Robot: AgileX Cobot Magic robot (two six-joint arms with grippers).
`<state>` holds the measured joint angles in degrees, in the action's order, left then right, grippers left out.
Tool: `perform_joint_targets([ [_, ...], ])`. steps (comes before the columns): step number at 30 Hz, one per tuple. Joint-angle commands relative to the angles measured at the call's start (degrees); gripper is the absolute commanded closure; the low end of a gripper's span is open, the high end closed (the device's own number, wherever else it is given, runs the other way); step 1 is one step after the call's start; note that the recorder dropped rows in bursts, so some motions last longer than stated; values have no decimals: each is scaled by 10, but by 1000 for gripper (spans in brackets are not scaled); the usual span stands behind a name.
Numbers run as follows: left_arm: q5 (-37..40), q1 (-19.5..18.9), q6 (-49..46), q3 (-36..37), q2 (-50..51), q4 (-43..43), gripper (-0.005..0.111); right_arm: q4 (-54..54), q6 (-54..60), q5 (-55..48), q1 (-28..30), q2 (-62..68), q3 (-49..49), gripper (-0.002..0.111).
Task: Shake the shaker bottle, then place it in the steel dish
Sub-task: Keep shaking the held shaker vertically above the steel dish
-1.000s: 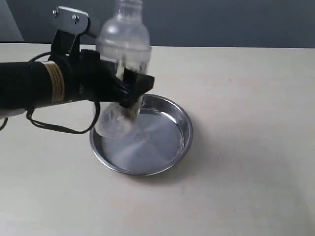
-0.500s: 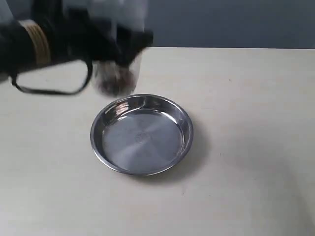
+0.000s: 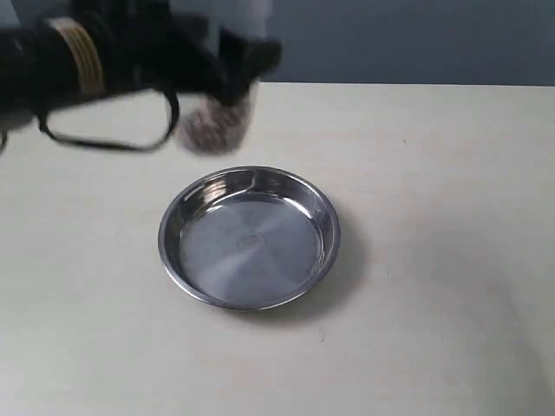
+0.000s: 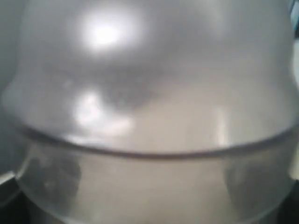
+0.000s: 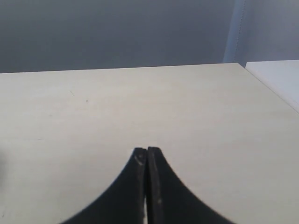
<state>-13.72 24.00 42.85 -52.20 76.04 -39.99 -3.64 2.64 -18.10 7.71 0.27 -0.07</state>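
Observation:
The clear shaker bottle point(image 3: 217, 121) hangs blurred in the air at the top left of the exterior view, brown granules showing in its lower end; its upper part runs out of frame. My left gripper point(image 3: 238, 65) is shut on the bottle's body, above and behind the steel dish point(image 3: 249, 237), which lies on the table with nothing in it. In the left wrist view the bottle point(image 4: 149, 107) fills nearly the whole picture, and the fingers show in the bottom corners. My right gripper point(image 5: 146, 151) is shut with nothing between its fingers, over bare tabletop; the exterior view does not show it.
The pale wooden table point(image 3: 434, 217) stretches all round the dish. A grey wall stands behind its far edge. The table's right edge point(image 5: 273, 88) shows in the right wrist view. A black cable point(image 3: 104, 143) loops under the left arm.
Earlier the bottle was low over the dish. It then swung up and back, and has since shifted slightly right at that height. The right gripper gives no earlier view.

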Motion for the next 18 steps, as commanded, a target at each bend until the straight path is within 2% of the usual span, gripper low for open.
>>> perform_joint_targets([
  [1,24,17,51,54,47,25,106,1,2,6,3,-3,1,109],
  [3,-54,19,51,86,54,25,106,1,2,6,3,-3,1,109],
  [5,-102,12,36,61,2,25,106,1,1,6,3,-3,1,109],
  [7,-80,11,13,34,-19,22,106,1,1,6,3,-3,1,109],
  [9,-29,29,14,94,45,22,106,1,1,6,3,-3,1,109],
  [12,-29,27,21,123,113,57,106,1,1,6,3,-3,1,109],
  [15,-59,15,-11,123,86,64,106,1,1,6,3,-3,1,109],
  [18,-66,-9,-78,121,88,225,106,1,1,6,3,-3,1,109],
])
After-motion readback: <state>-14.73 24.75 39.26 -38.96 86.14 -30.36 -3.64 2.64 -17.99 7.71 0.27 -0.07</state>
